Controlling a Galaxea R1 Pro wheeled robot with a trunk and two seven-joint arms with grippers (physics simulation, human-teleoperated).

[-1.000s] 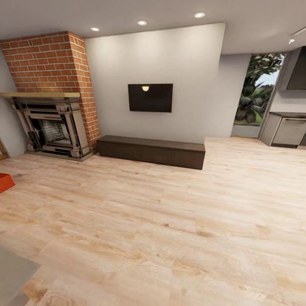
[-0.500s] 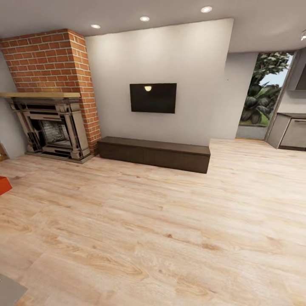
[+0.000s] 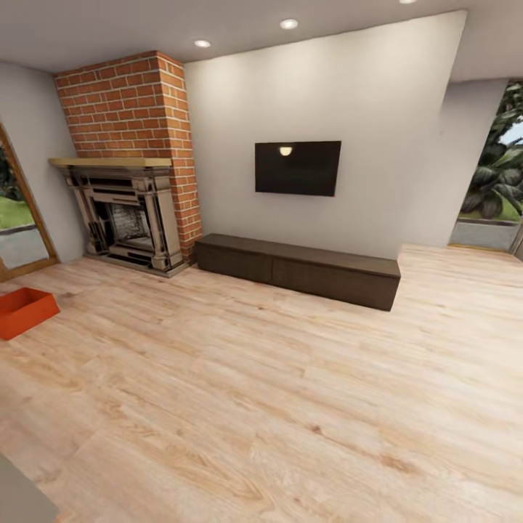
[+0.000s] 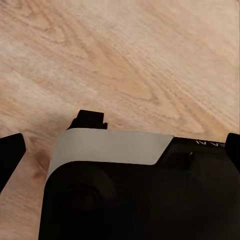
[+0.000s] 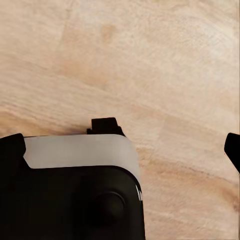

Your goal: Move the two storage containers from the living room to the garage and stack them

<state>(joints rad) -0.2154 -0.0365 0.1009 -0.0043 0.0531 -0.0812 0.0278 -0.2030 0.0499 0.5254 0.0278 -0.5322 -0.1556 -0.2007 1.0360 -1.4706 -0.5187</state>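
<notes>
Fingers on both arms hang spread apart over bare plank floor, the left pair and the right pair holding nothing. One orange bin sits on the floor far off to the left, near the glass door, its long axis slanting towards the fireplace. By my reckoning the left arm is the nearer.

The head view looks across the living room toward the TV; both wrist views face, seemingly closely, the shared wood-plank flooring.
</notes>
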